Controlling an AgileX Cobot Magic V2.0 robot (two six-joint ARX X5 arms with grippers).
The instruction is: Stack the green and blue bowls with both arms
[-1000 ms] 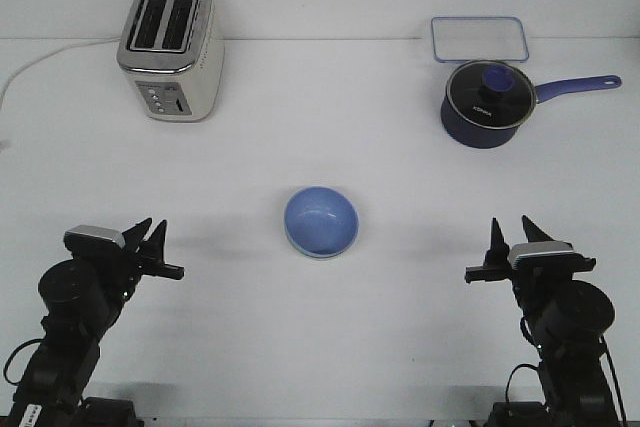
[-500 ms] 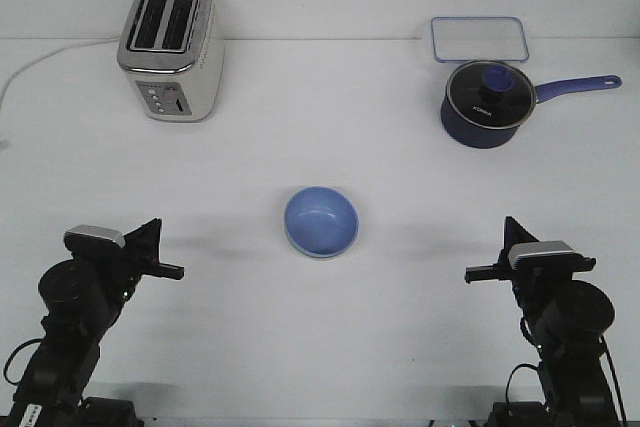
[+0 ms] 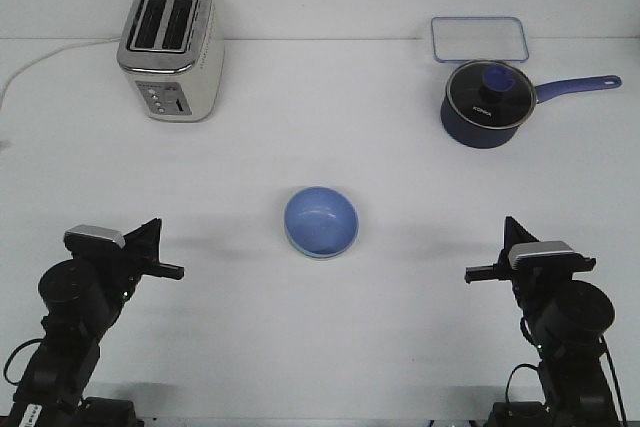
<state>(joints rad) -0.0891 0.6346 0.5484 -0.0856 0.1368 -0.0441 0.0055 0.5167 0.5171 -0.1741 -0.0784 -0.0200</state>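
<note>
Counter [image 3: 320, 347]: white, flat, filling the front view.

Left arm [image 3: 68, 322]: black, jointed, folded low at the near left corner, wrist raised off the counter. Left tool [image 3: 160, 252] points toward the centre; its fingers lie together, no gap showing, gripping nothing.

Right arm [image 3: 565, 332]: black, mirrored at the near right corner, same folded pose. Right tool [image 3: 495, 255] points toward the centre, fingers together, gripping nothing.

Toaster [image 3: 170, 47]: silver, two slots, far left, white cord trailing off left.

Saucepan [image 3: 485, 102]: dark blue, glass lid, handle pointing right, far right.

Container [image 3: 479, 39]: clear, rectangular, blue-rimmed, just behind the saucepan.

Blue bowl [image 3: 321, 221]: upright, mid-counter, between the two tools and well apart from both. A pale rim shows under its lower edge, apparently the green bowl [image 3: 310, 253] nested beneath.
</note>
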